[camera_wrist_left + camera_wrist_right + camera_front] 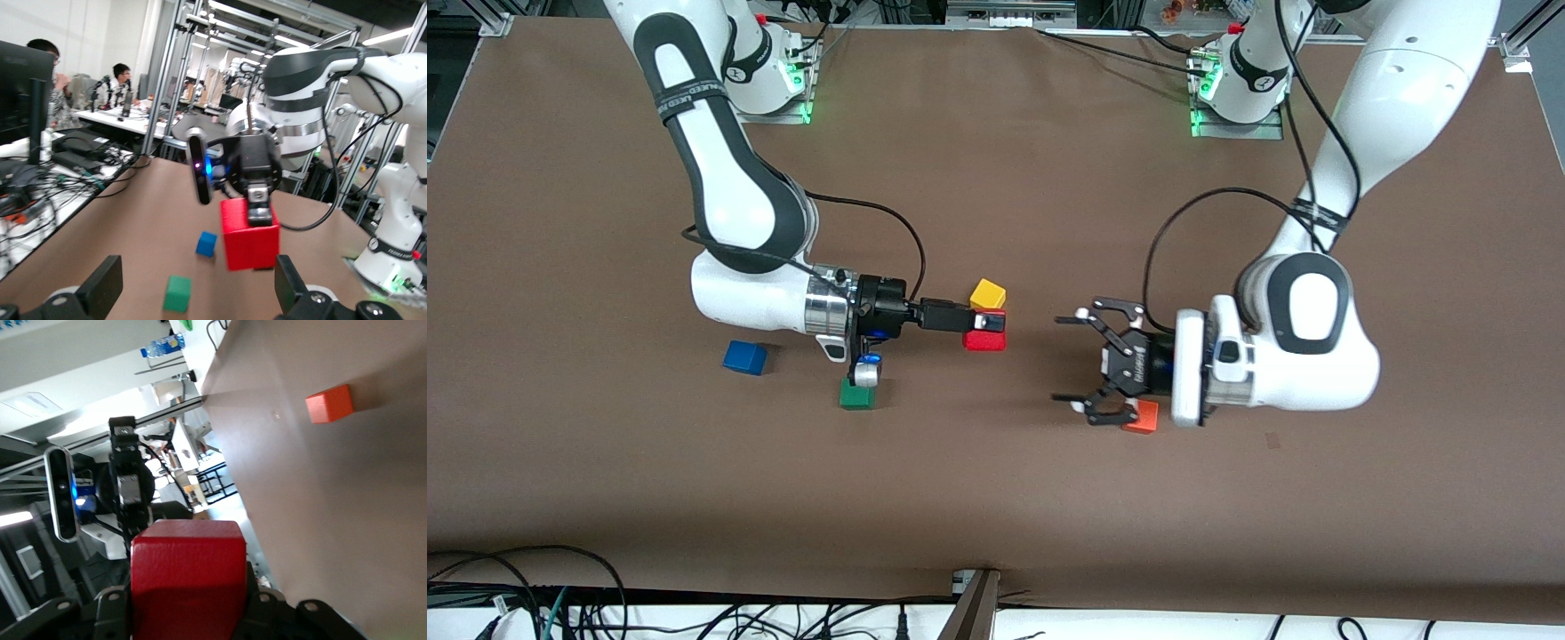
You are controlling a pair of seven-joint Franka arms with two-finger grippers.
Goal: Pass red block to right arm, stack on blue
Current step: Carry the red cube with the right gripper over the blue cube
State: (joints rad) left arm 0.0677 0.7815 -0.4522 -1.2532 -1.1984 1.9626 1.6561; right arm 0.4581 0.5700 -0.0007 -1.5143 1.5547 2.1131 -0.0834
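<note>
My right gripper (pixel 985 327) is shut on the red block (pixel 984 339) and holds it up over the middle of the table, beside a yellow cube. The block fills the right wrist view (pixel 189 580) between the jaws. My left gripper (pixel 1072 360) stands open a short way off, facing the block, with nothing between its fingers (pixel 100 288). In the left wrist view the red block (pixel 250 237) hangs from the right gripper (pixel 260 203). The blue cube (pixel 744 357) lies on the table toward the right arm's end, also visible as the blue cube (pixel 207 244).
A green cube (pixel 856 394) lies under the right wrist, near the blue one. A yellow cube (pixel 988 292) sits by the held block. An orange cube (pixel 1141 415) lies beneath the left gripper. Cables run along the table edge nearest the camera.
</note>
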